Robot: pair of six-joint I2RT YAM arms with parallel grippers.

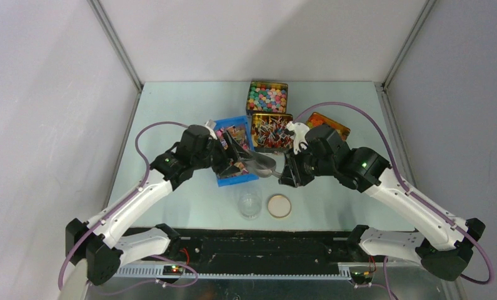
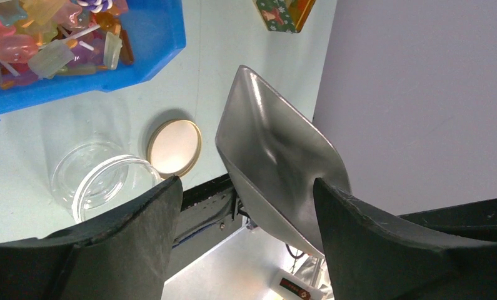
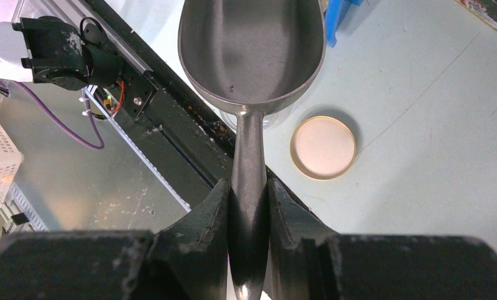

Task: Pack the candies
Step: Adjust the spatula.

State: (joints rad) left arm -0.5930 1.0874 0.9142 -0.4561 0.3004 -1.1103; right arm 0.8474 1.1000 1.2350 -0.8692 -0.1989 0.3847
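Note:
The candies (image 1: 233, 139), see-through pieces in pink, orange and purple, fill a blue bin (image 1: 238, 180); they also show in the left wrist view (image 2: 39, 44). My right gripper (image 1: 286, 170) is shut on the handle of an empty metal scoop (image 1: 262, 164), held over the bin's near right corner. In the right wrist view (image 3: 251, 187) the fingers clamp the handle and the scoop bowl (image 3: 252, 50) holds nothing. My left gripper (image 1: 236, 153) is open over the bin, its jaws standing either side of the scoop bowl (image 2: 277, 162) without touching it.
A clear open jar (image 1: 250, 203) and its round lid (image 1: 279, 205) stand in front of the bin. Behind are a tin of pastel balls (image 1: 267, 97), a tin of small wrapped pieces (image 1: 271, 131) and a tin of orange jellies (image 1: 333, 125).

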